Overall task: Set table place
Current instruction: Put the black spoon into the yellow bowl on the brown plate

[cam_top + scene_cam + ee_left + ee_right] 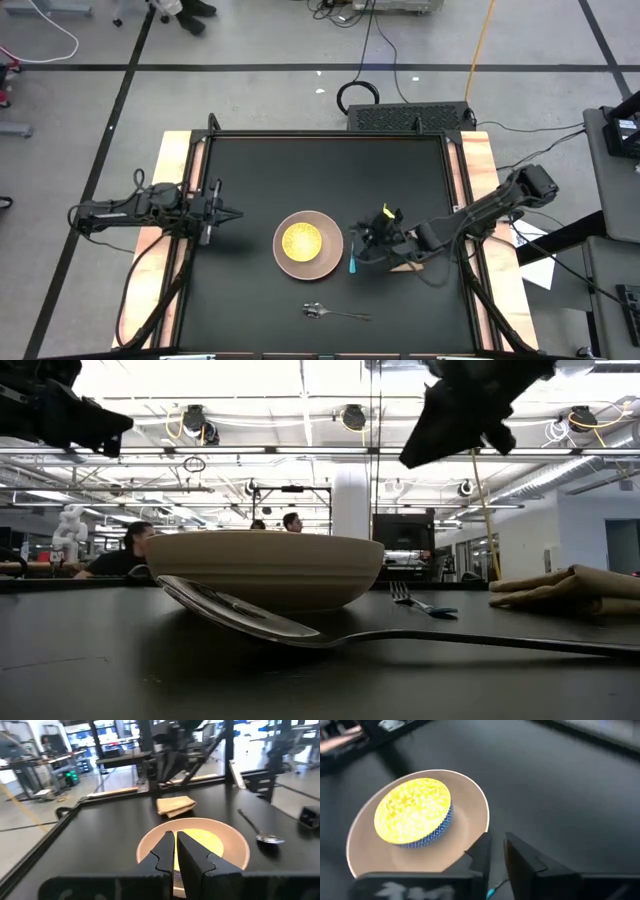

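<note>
Right gripper (362, 243) hovers beside the plate (330, 245), jaws nearly closed and empty, above the fork (353, 262). Risk: descending jaws nudge the fork or plate rim. Left gripper (232, 214) waits at the worktop's (250, 170) left, jaws narrow.

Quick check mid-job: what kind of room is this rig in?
Likely a robotics lab or open workshop: exposed ceiling ducts, cables on the floor, and people at benches beyond the table.

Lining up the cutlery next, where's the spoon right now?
In the high view the spoon lies alone on the table near its front edge, just below the pink plate, apart from it, bowl end pointing left.
</note>
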You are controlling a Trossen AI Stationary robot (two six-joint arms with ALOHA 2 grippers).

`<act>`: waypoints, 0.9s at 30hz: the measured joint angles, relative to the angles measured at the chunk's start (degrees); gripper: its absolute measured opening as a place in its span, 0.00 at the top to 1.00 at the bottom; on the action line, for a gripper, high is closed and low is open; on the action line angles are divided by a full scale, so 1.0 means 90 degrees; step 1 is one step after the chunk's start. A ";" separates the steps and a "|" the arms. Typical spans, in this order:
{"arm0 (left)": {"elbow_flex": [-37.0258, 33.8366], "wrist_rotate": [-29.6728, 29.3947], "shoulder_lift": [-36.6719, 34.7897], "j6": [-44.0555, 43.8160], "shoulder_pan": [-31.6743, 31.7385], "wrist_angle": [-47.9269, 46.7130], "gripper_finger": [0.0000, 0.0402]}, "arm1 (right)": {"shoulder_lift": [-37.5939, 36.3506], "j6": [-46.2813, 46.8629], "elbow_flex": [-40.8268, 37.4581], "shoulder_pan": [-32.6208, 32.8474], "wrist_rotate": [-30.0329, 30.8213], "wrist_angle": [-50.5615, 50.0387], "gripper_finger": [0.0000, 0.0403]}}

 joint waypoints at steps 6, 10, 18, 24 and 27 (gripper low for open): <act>-0.0002 -0.0365 -0.0002 0.0022 0.0001 0.0013 0.94 | -0.0028 -0.1707 -0.0025 0.0293 0.0259 0.0214 0.98; -0.0002 -0.0415 -0.0002 -0.0090 0.0001 0.0003 0.94 | -0.0029 -0.2664 -0.0376 0.0465 0.0246 0.1144 1.00; -0.0002 -0.0390 0.0000 -0.0066 -0.0001 0.0069 0.94 | -0.0029 -0.4933 -0.1571 0.1002 0.0238 0.4288 1.00; -0.0002 -0.0761 -0.0008 0.0117 0.0001 0.0070 0.94 | -0.0212 -0.6635 -0.2569 0.1533 0.0481 0.6385 1.00; -0.0002 -0.1050 -0.0010 0.0131 0.0001 0.0152 0.94 | -0.0944 -0.6608 -0.3146 0.1693 0.0800 0.6697 1.00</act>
